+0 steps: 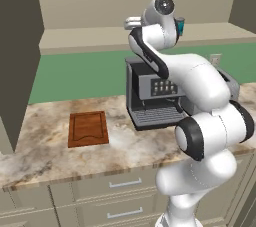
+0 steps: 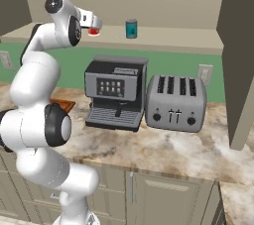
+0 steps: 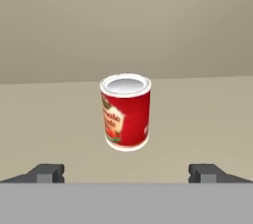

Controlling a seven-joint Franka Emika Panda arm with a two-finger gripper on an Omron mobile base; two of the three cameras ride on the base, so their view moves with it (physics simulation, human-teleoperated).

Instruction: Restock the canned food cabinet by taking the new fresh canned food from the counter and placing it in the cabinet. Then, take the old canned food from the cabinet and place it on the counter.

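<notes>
The old red can (image 3: 125, 112) with white bands stands upright on the cabinet's beige shelf floor (image 3: 44, 124), straight ahead of my gripper (image 3: 126, 173). The gripper is open, one dark fingertip (image 3: 48, 172) far out on each side, and the can is a short way beyond them, untouched. From the right base view my gripper (image 2: 95, 25) is raised at shelf height with the red can (image 2: 93, 31) peeking out under it. The teal can (image 2: 131, 28) stands on the shelf (image 2: 168, 38) to the right; it also shows as the teal can (image 1: 179, 25) behind my arm. The marble counter (image 1: 45, 156) lies below.
A coffee machine (image 2: 116, 92) and a silver toaster (image 2: 176, 102) stand on the counter (image 2: 173, 152) under the shelf. A brown cutting board (image 1: 88, 128) lies to the left. Dark cabinet side panels (image 1: 17, 46) (image 2: 238, 55) flank the opening. Drawer fronts (image 1: 125, 183) sit below the counter edge.
</notes>
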